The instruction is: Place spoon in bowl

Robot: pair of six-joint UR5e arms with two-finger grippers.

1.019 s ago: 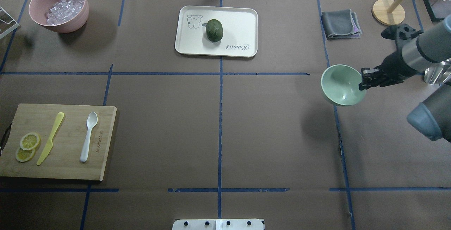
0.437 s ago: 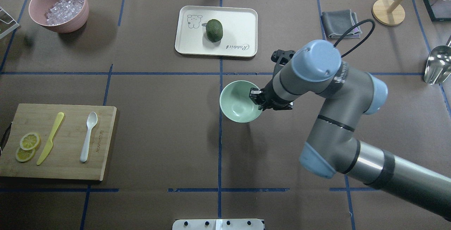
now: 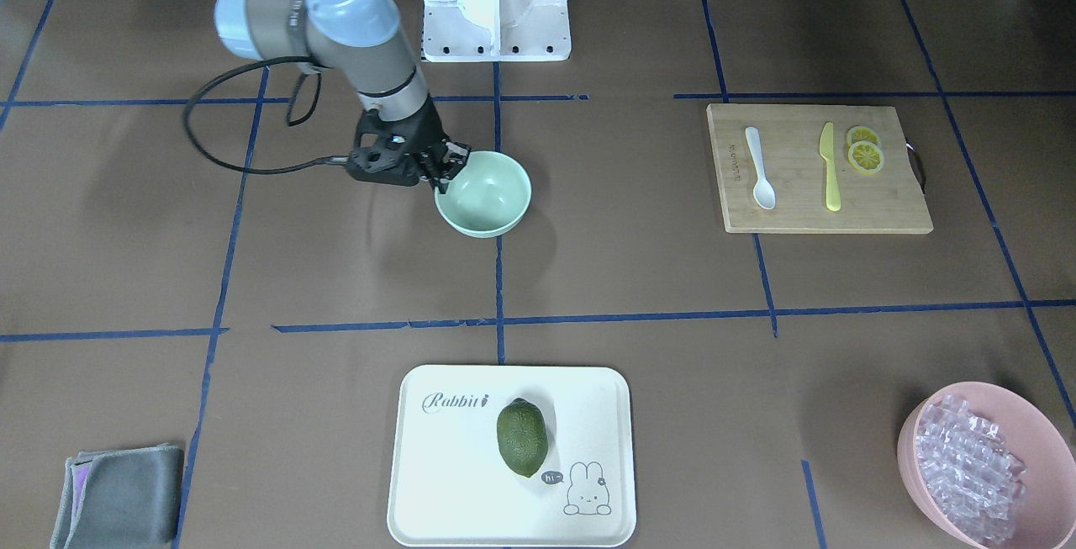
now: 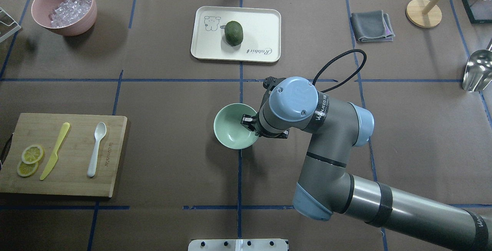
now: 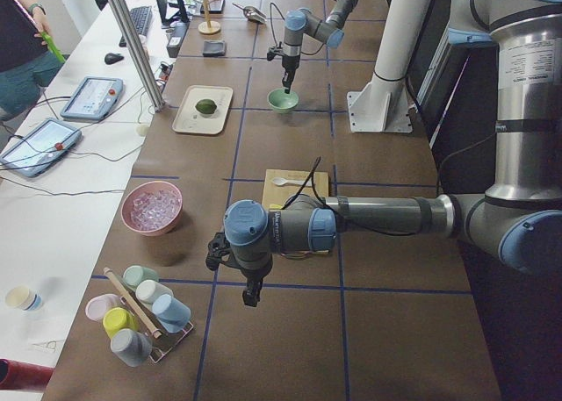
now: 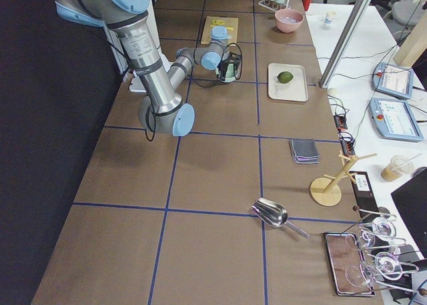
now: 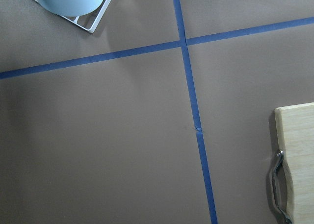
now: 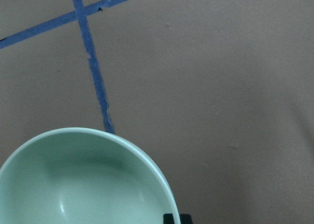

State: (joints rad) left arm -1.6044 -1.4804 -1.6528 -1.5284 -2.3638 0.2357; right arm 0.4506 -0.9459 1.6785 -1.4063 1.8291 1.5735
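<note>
One small white plastic spoon (image 4: 96, 149), one small round mint-green bowl (image 4: 230, 130); right gripper (image 4: 249, 122) seemingly clamps its three-o'clock rim; left gripper (image 5: 251, 293): cannot tell.

Wide bare brown counter (image 4: 169, 128) runs between the cutting board (image 4: 73, 183) and the mint-green bowl (image 4: 228, 128), an open lane straight across. At the bowl, the right end effector (image 4: 248, 121) is clamped on the rim on the side away from the board, and the right arm's blue-capped joint (image 4: 294, 99) hangs just beside it, so that flank is blocked. The board-facing side and the bowl's mouth show open. On the board, the white spoon (image 4: 96, 149) lies apart from the yellow knife (image 4: 55, 150), bare wood between them. The tray (image 4: 265, 20) and pink bowl (image 4: 40, 12) sit well back.
</note>
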